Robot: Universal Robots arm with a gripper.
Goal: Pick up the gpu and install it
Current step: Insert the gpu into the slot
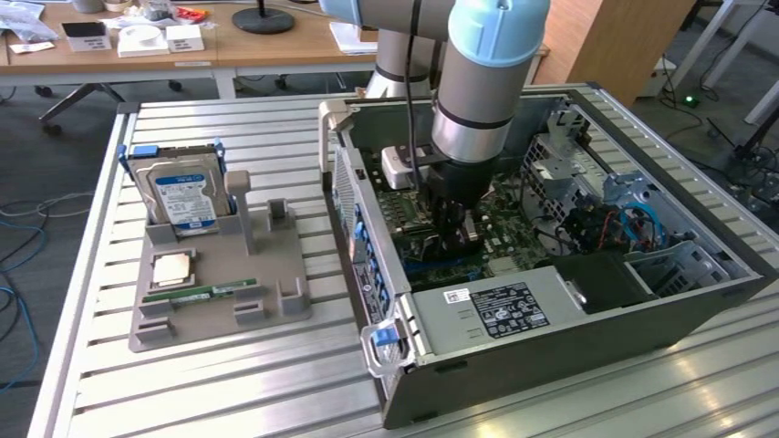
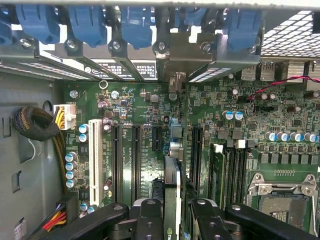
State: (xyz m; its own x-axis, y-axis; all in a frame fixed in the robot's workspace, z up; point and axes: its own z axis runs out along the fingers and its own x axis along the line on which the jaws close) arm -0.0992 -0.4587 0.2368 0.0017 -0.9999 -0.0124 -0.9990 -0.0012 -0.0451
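1. Exterior view: the grey and pale-blue robot arm [image 1: 481, 82] reaches straight down into the open dark-grey computer case [image 1: 681, 306], which lies on its side on the slatted metal bench [image 1: 182, 383].
2. Its black gripper [image 1: 453, 235] is low inside the case, just over the green motherboard [image 1: 517, 242].
3. Wrist view: the black fingers [image 2: 150, 220] are closed on the gpu [image 2: 172, 185], a thin card seen edge-on, its silver end bracket reaching toward the case's rear wall.
4. The gpu stands upright between the black expansion slots [image 2: 135, 155] of the motherboard [image 2: 145, 107]; whether it is fully seated cannot be told.
5. Blue plastic retention clips [image 2: 90, 22] line the rear wall above the slot openings.
6. A white slot [image 2: 93, 160] sits toward the case wall beside the black slots, and a sleeved black cable bundle [image 2: 32, 122] lies past it.
7. On the other side of the card are the dark RAM slots [image 2: 232, 170] and the metal-framed CPU socket [image 2: 282, 192].
8. Exterior view: a grey moulded parts holder [image 1: 219, 292] rests on the bench near its edge on the exterior view's left, well apart from the case.
9. In the holder a silver hard drive with a blue label [image 1: 182, 196] stands upright, a square processor chip [image 1: 171, 267] lies flat, and a narrow green RAM stick [image 1: 201, 294] lies beside it.
10. A grey power supply with a black label [image 1: 505, 306] sits in the case's near corner.
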